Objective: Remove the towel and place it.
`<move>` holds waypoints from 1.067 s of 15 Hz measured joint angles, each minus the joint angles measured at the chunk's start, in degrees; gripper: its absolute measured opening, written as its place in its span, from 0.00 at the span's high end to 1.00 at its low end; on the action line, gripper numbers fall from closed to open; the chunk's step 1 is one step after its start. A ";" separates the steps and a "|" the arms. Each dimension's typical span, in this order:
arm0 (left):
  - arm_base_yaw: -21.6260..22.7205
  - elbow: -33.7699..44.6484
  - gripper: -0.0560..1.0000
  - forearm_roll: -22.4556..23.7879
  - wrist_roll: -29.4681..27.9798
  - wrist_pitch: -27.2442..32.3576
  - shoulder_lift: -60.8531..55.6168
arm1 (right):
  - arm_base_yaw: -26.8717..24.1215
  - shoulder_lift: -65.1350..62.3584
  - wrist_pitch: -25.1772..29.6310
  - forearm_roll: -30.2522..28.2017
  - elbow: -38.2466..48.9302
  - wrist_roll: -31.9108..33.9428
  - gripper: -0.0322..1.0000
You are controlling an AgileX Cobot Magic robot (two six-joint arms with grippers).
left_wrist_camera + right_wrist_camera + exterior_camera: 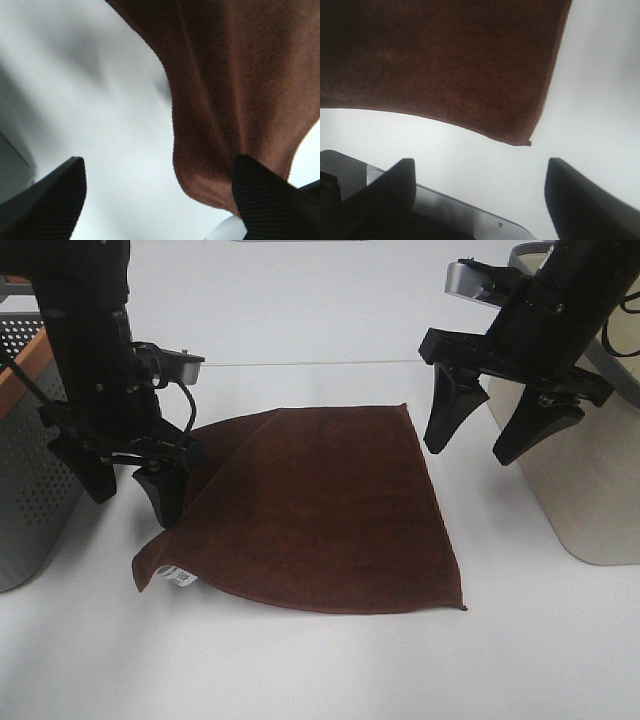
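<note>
- White table (330, 680): carries everything.
- Dark reddish-brown square cloth towel (320, 515): lies flat mid-table between the baskets, white tag (181, 579) at its near-left corner.
- Beige basket (590, 490) right; grey perforated basket (30, 480) left.
- Right gripper (495, 435): spread wide, hovering beside the towel's far-right corner.
- Left gripper (130, 485): spread, one finger (265, 200) hovering above the towel's left edge.

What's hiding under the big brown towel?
The towel lies mostly flat on the white table, which shows all around it. No large bump shows. Anything thin underneath would be covered, so I cannot tell.
</note>
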 joint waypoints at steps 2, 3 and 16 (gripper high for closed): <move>0.06 0.00 0.23 -0.69 1.15 -0.06 -1.03 | 0.00 0.00 -1.89 0.06 0.00 0.00 0.30; 0.06 0.00 0.23 1.26 0.00 0.00 -1.03 | 0.00 0.00 -2.18 0.29 0.00 0.00 0.30; 0.11 0.00 0.23 3.50 -3.27 -0.06 7.96 | 0.00 0.00 -3.21 1.43 0.00 -0.06 0.30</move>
